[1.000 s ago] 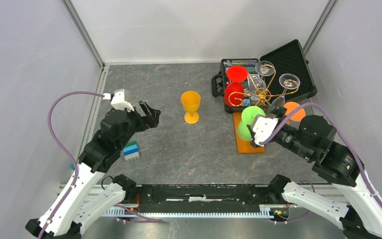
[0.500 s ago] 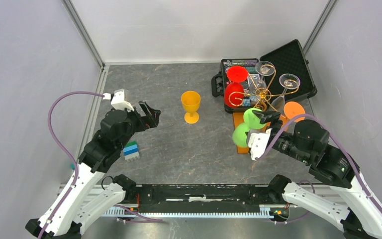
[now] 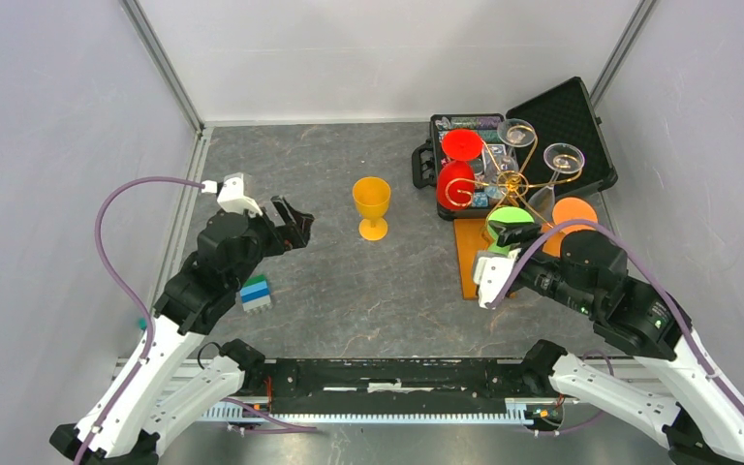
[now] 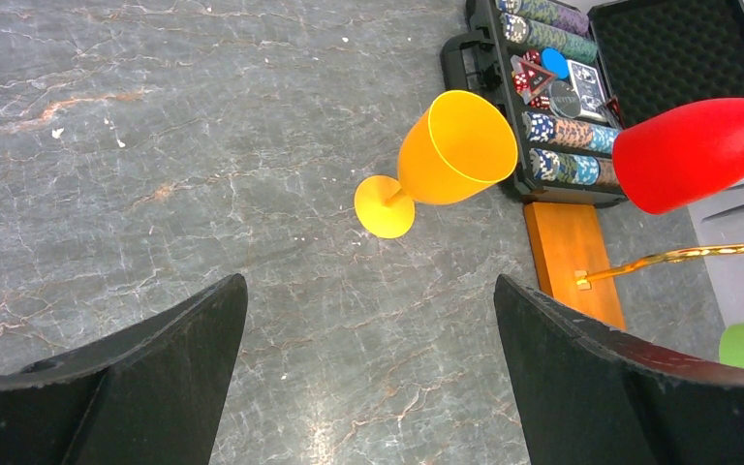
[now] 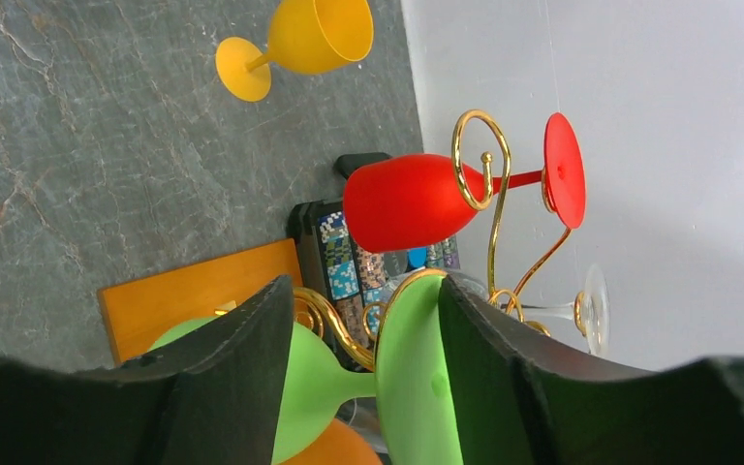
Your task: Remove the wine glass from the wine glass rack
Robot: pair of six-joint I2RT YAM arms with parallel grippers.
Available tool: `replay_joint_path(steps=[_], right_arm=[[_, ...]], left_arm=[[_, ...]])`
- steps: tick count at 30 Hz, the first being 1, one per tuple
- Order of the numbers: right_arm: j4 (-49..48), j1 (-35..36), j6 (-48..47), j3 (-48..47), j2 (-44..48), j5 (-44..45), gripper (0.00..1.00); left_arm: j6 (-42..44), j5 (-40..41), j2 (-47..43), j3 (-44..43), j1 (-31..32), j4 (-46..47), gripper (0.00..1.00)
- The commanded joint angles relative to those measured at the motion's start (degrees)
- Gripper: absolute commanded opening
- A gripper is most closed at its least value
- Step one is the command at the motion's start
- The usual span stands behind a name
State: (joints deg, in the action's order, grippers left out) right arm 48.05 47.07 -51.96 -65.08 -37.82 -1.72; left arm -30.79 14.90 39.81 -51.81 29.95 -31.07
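Observation:
The wine glass rack (image 3: 513, 184) is a gold wire stand on an orange-brown wooden base (image 3: 472, 263) at the right. A green wine glass (image 3: 511, 216) hangs at its near side. In the right wrist view its stem and foot (image 5: 412, 378) lie between my fingers, the foot flat against one finger and still inside a gold curl. My right gripper (image 3: 504, 237) is closing on this glass. My left gripper (image 3: 295, 221) is open and empty over the table at the left, far from the rack.
A yellow goblet (image 3: 372, 203) stands mid-table. A red glass (image 3: 457, 179), an orange glass (image 3: 573, 213) and clear glasses (image 3: 564, 157) hang on the rack. An open black case (image 3: 562, 126) of poker chips lies behind it. A blue-green block (image 3: 256, 294) lies near the left arm.
My right gripper has moved down and turned at the green glass. The glass's foot has shifted right and its bowl is now hidden under the gripper. The left arm has not moved.

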Motion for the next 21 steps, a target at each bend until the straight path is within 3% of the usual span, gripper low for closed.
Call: replay_joint_path(steps=[1,4,9,16,21], right_arm=[[0.08,-0.11,-1.18,0.47,1.16,1.02,0.66],[-0.49,-0.09,-0.99,0.39,2.28,0.49,0.73],[0.06,-0.11,-0.90,0.56,3.42,1.36,0.77],[2.27,-0.18,-1.02,1.06,4.54,4.79,0.75],[4.20,-0.04,-0.81,1.33,4.37,5.98,0.68]], left_arm=[[0.36,0.06,0.48,-0.31,-0.33,1.19,1.00],[0.30,0.07,0.82,-0.39,-0.29,1.24,1.00],[0.17,-0.12,1.05,-0.49,-0.28,1.44,1.00],[0.23,-0.12,1.05,-0.23,-0.32,1.44,1.00],[0.07,-0.22,1.42,-0.35,-0.30,1.61,1.00]])
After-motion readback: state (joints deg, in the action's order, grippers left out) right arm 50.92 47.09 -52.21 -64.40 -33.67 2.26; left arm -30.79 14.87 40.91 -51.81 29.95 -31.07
